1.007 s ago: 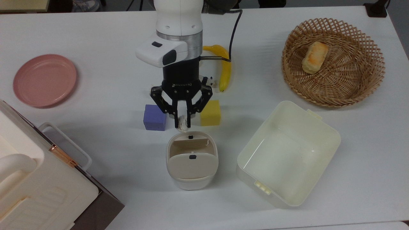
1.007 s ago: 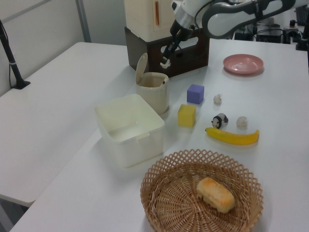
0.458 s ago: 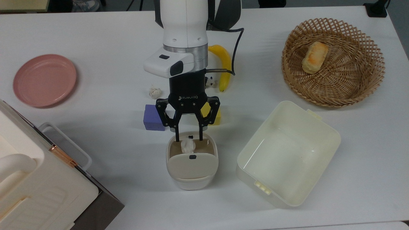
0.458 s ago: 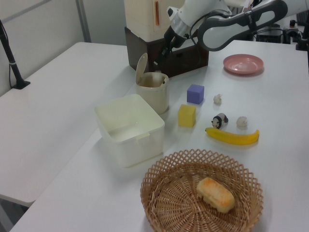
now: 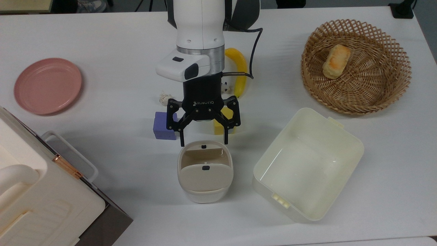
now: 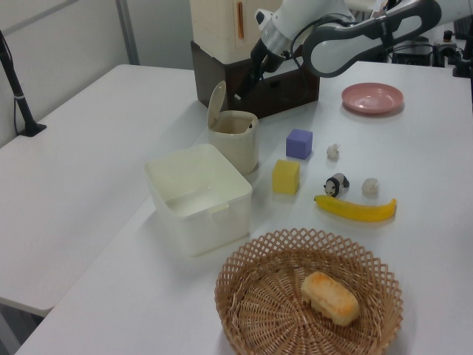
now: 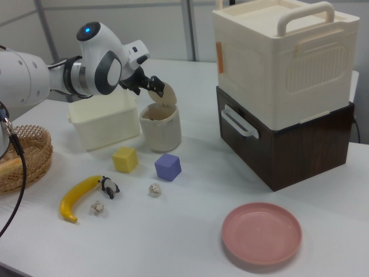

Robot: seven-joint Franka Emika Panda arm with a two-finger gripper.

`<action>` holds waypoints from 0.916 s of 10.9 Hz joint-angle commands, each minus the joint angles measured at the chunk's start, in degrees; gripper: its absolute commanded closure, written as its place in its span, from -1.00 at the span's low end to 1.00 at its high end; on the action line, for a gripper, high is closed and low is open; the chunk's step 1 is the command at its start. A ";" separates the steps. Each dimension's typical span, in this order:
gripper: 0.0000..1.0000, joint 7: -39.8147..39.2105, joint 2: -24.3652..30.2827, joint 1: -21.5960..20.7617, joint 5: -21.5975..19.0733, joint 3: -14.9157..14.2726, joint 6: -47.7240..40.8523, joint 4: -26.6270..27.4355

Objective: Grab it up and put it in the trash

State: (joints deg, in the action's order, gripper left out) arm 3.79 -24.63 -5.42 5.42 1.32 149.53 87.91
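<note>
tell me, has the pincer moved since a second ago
Yes. In the top view the pincer has shifted toward the top view's right and opened; its fingertips now straddle the far rim of the trash, no longer pinching a paper ball near the purple cube.

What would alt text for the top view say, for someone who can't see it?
A white robot arm holds its open, empty end effector just above a small cream swing-lid trash bin on a white table. Around it sit purple and yellow cubes, a banana, a pink plate and a wicker basket.
</note>
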 commanded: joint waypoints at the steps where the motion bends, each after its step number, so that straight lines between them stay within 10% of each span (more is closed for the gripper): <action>1: -1.00 0.78 5.19 -0.47 1.09 -0.35 -12.54 0.33; 10: -1.00 1.21 24.34 0.15 0.56 -0.35 -54.50 7.00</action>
State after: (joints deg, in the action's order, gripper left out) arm 3.80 -6.40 -5.13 5.44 1.19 98.27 89.06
